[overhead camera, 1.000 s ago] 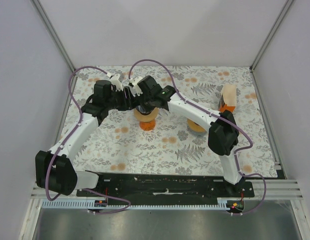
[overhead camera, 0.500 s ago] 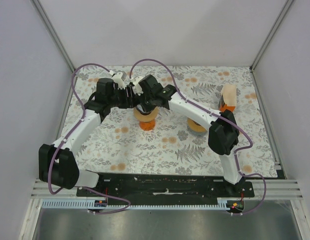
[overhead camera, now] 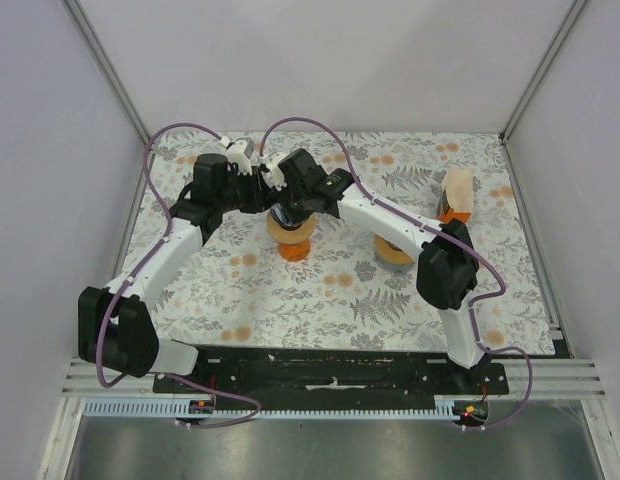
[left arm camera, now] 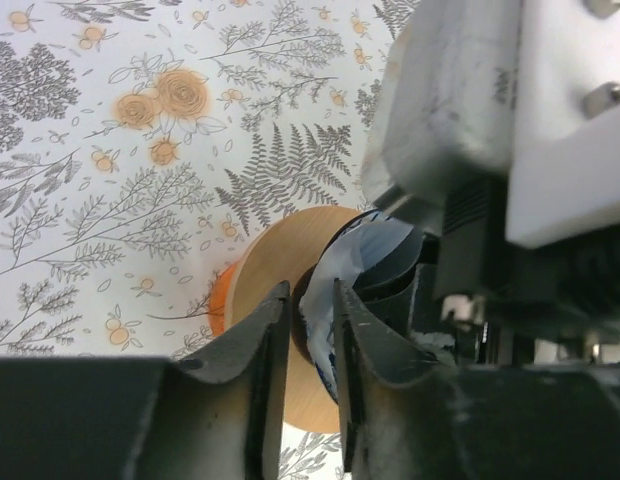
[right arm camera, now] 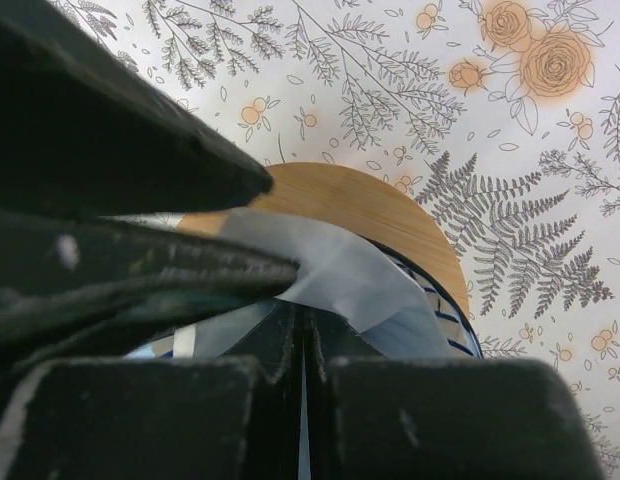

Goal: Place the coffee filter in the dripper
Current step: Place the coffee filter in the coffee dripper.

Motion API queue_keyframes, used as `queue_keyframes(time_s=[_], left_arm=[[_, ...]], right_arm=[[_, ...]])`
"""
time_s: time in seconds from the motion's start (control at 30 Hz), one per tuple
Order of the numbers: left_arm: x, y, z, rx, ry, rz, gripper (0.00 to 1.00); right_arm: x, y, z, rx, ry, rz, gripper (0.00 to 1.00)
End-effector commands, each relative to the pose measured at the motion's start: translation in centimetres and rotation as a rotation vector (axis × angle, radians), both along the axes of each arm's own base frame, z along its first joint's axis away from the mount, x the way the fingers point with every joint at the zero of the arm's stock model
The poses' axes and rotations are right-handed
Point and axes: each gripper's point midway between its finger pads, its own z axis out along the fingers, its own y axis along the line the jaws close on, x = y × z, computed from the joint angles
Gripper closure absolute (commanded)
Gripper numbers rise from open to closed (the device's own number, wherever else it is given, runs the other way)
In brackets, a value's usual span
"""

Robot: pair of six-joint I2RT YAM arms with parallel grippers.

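Note:
The dripper [overhead camera: 291, 232], a blue-striped cone on a round wooden collar [left arm camera: 275, 270] with an orange base, stands at the table's middle back. Both grippers meet right above it. My right gripper [right arm camera: 301, 322] is shut on the white coffee filter [right arm camera: 362, 282], whose paper fans out over the dripper's rim [right arm camera: 448, 312]. My left gripper [left arm camera: 312, 290] has its jaws a narrow gap apart, and an edge of the coffee filter [left arm camera: 335, 268] hangs between them, over the dripper's mouth. In the top view the arms hide the filter.
A round tan object [overhead camera: 393, 251] lies to the right of the dripper, partly under the right arm. An orange-and-tan box [overhead camera: 455, 196] stands at the back right. The flowered cloth [overhead camera: 320, 300] covers the table, with grey walls on three sides.
The left gripper has stayed beside the right gripper over the dripper, and its jaws have narrowed around the filter's edge. The right gripper has stayed shut.

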Motion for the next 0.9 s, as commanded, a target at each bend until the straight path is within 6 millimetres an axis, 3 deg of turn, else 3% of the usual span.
queue_keyframes(time_s=[0.0, 0.17, 0.4, 0.57, 0.7, 0.87], left_arm=[[0.6, -1.0, 1.0, -0.008, -0.064, -0.054, 0.76], [-0.3, -0.6, 0.1, 0.025, -0.060, -0.071, 0.90], [-0.7, 0.3, -0.5, 0.082, -0.069, -0.065, 0.96], [-0.8, 0.3, -0.7, 0.085, -0.066, -0.068, 0.97], [-0.9, 0.3, -0.4, 0.083, -0.071, -0.073, 0.96], [-1.0, 0.1, 0.7, 0.077, -0.093, -0.086, 0.78]], right_arm=[[-2.2, 0.0, -1.3, -0.027, 0.072, 0.048, 1.00], [-1.5, -0.5, 1.9, -0.007, -0.008, 0.052, 1.00], [-0.9, -1.9, 7.4, 0.029, -0.138, 0.046, 1.00], [-0.5, -3.4, 9.8, 0.028, -0.201, 0.016, 1.00], [-0.8, -4.3, 10.9, 0.032, -0.227, 0.012, 1.00], [-1.0, -5.0, 11.4, 0.030, -0.243, 0.008, 1.00]])
